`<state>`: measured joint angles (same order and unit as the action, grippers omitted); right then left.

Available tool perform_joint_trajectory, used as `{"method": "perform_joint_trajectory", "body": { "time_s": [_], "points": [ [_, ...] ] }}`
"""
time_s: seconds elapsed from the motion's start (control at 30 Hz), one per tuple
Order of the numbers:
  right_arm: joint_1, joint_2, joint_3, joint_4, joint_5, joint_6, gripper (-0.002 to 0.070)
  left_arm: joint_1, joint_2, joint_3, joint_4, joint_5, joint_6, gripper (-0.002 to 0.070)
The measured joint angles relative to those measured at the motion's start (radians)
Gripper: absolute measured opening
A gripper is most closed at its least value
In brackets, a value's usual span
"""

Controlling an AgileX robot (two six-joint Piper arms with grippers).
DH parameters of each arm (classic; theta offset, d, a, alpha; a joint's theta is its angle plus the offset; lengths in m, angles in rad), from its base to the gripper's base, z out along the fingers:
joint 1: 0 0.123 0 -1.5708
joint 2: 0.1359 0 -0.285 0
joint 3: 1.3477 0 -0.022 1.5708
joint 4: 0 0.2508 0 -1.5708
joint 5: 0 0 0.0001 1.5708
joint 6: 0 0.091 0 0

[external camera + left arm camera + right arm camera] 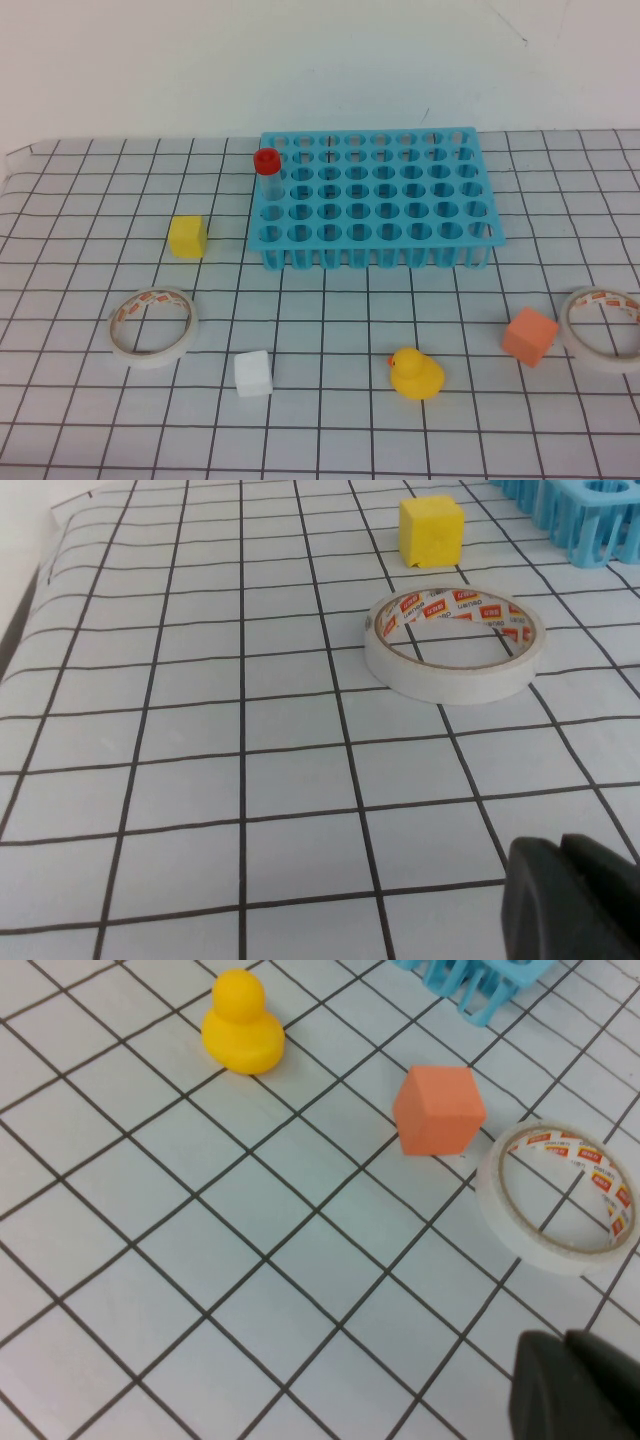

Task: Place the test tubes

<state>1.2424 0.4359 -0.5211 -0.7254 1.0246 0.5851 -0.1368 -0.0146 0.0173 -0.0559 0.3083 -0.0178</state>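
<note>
A blue test tube rack [375,198] stands at the back middle of the gridded table. One clear test tube with a red cap [267,172] stands upright in a hole at the rack's left side. Neither arm shows in the high view. My left gripper [560,852] hangs shut and empty over the table near the front left, close to a tape roll [455,642]. My right gripper [566,1345] is shut and empty over the front right, close to the other tape roll [560,1195]. A corner of the rack [478,982] shows in the right wrist view.
A yellow cube [187,237] lies left of the rack, a tape roll [152,326] and a white cube [253,373] at the front left. A yellow duck [415,373], an orange cube [530,336] and a second tape roll [604,326] lie at the front right.
</note>
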Motion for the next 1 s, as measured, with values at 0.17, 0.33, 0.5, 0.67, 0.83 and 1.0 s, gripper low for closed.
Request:
{"method": "perform_joint_trajectory", "body": {
  "time_s": [0.17, 0.33, 0.5, 0.67, 0.83, 1.0],
  "points": [
    [0.000, 0.000, 0.000, 0.000, 0.000, 0.000, -0.0001, 0.000, 0.000, 0.000, 0.000, 0.001, 0.001, 0.0000],
    [0.000, 0.000, 0.000, 0.000, 0.000, 0.000, -0.0001, 0.000, 0.000, 0.000, 0.000, 0.002, 0.001, 0.0000],
    [0.000, 0.000, 0.000, 0.000, 0.000, 0.000, -0.0001, 0.000, 0.000, 0.000, 0.000, 0.002, 0.002, 0.0000],
    [-0.072, 0.000, 0.013, 0.006, 0.000, 0.000, -0.0001, 0.000, 0.000, 0.000, 0.000, 0.002, 0.002, 0.0000],
    [-0.275, 0.002, 0.052, 0.012, -0.002, 0.011, -0.0001, 0.000, 0.000, 0.000, 0.000, 0.002, 0.002, 0.0000],
    [-0.484, 0.002, 0.060, 0.074, -0.008, 0.047, -0.0001, 0.000, 0.000, 0.000, 0.000, 0.002, 0.002, 0.0000]
  ]
}}
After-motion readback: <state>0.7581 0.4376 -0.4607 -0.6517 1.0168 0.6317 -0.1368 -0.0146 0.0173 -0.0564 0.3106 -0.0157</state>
